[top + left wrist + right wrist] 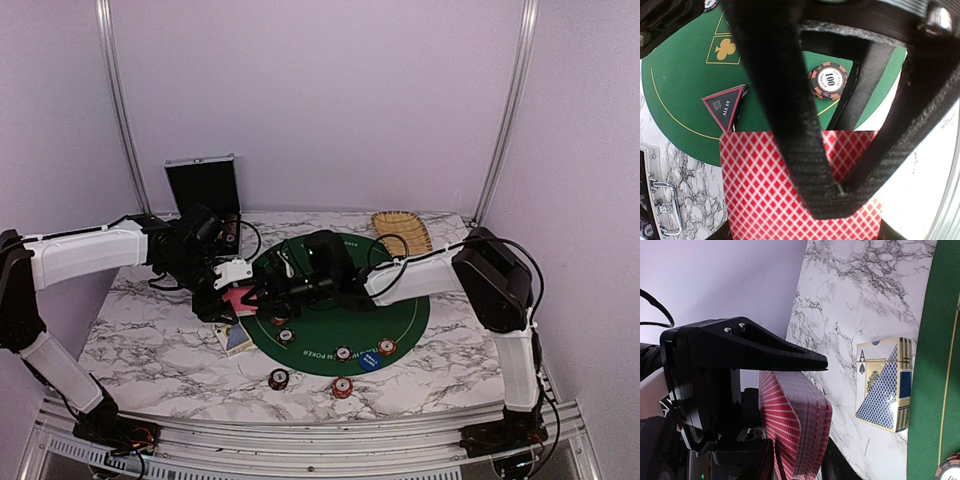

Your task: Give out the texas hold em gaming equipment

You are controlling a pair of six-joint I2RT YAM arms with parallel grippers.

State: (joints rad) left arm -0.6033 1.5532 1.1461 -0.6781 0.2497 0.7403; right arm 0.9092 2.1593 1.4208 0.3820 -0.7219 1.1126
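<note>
- The left hand [232,296] is clenched on a deck [238,298] of red-backed cards, held above the left rim of the round green mat [400,315].
- In the left wrist view the deck [755,190] shows its red diamond-patterned back and fills the lower part of the frame, with black fingers crossing in front of it.
- The right hand [272,292] reaches across the mat and meets the deck from the other side. One black finger [765,347] lies over the deck's upper edge [795,425]. I cannot tell whether its jaws are gripping a card or standing loose.
- A black triangular marker [726,105] lies flat on the mat close to its edge. A striped chip [828,80] sits on the mat a little apart from it.
- More chips [343,353] lie along the mat's near edge beside a blue disc [370,360].
- Two chips [278,379] rest on the marble bench [150,340] just in front of the mat.
- A blue-patterned card box [885,385] lies flat on the bench, just beside the mat's left edge.
- A silver case [203,185] stands open at the back left, and a tan tray [402,230] sits at the back right.
</note>
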